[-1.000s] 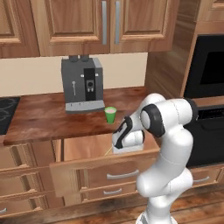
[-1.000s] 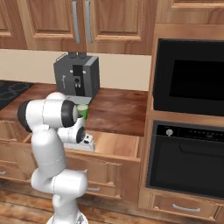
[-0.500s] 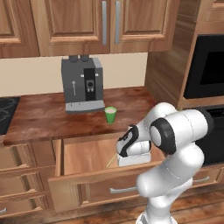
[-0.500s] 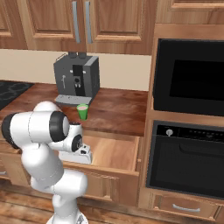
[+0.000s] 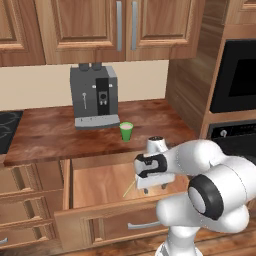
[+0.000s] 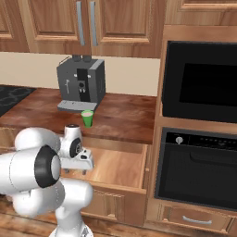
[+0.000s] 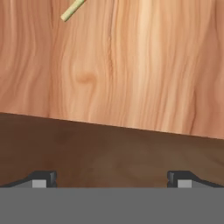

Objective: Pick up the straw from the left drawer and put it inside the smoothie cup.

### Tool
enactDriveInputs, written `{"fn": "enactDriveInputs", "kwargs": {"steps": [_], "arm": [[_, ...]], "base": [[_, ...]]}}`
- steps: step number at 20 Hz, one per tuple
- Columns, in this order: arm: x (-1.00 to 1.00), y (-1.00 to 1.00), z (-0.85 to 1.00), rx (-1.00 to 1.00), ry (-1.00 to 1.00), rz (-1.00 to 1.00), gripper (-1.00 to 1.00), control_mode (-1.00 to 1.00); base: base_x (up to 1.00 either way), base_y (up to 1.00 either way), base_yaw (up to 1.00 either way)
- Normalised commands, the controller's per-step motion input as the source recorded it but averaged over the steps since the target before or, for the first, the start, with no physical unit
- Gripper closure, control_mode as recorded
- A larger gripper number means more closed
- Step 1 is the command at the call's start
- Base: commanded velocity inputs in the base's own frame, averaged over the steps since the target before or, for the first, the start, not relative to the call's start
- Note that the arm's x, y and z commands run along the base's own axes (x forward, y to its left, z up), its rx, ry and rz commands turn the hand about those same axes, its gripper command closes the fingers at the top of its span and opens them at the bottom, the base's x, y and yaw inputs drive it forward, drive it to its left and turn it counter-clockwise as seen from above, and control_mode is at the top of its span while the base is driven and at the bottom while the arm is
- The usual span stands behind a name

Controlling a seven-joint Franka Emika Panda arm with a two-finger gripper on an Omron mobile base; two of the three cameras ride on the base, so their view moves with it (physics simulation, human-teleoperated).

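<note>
The left drawer (image 5: 95,186) stands pulled out below the counter, its light-wood floor visible in the right base view (image 6: 121,165) and in the hand view (image 7: 140,65). The thin pale straw (image 5: 129,189) lies slanted on that floor, just left of my hand. Its end shows at the top left of the hand view (image 7: 71,10). My gripper (image 5: 150,186) points down into the drawer, open, with nothing between its fingers (image 7: 111,179). The green smoothie cup (image 5: 126,131) stands upright on the counter behind the drawer, in front of the coffee machine (image 6: 87,118).
A grey coffee machine (image 5: 95,97) sits at the back of the counter. A black cooktop (image 5: 7,131) lies at the left. Narrower shut drawers (image 5: 25,212) stand left of the open one, and black ovens (image 6: 199,139) fill the right wall.
The drawer has slid further out toward me since a second ago. My hand has risen slightly off the drawer front and the elbow has swung toward the cameras.
</note>
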Motion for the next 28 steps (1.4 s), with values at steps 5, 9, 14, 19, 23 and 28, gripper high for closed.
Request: {"fn": "enactDriveInputs", "kwargs": {"steps": [5, 9, 14, 19, 23, 28], "arm": [[0.23, 0.04, 0.43, 0.00, -0.04, 0.00, -1.00, -1.00], [0.40, 0.00, 0.13, 0.00, 0.00, -0.02, -1.00, -1.00], [0.43, 0.02, 0.00, 0.00, 0.00, -0.06, -1.00, -1.00], [0.37, 0.04, -0.03, 0.00, 0.00, -0.08, -1.00, -1.00], [0.22, 0.12, -0.14, 0.00, 0.00, -0.08, -1.00, -1.00], [0.15, 0.16, -0.16, 0.00, 0.00, -0.07, -1.00, -1.00]], "base": [[0.00, 0.00, 0.00], [0.00, 0.00, 0.00], [0.00, 0.00, 0.00], [0.00, 0.00, 0.00], [0.00, 0.00, 0.00], [0.00, 0.00, 0.00]]}}
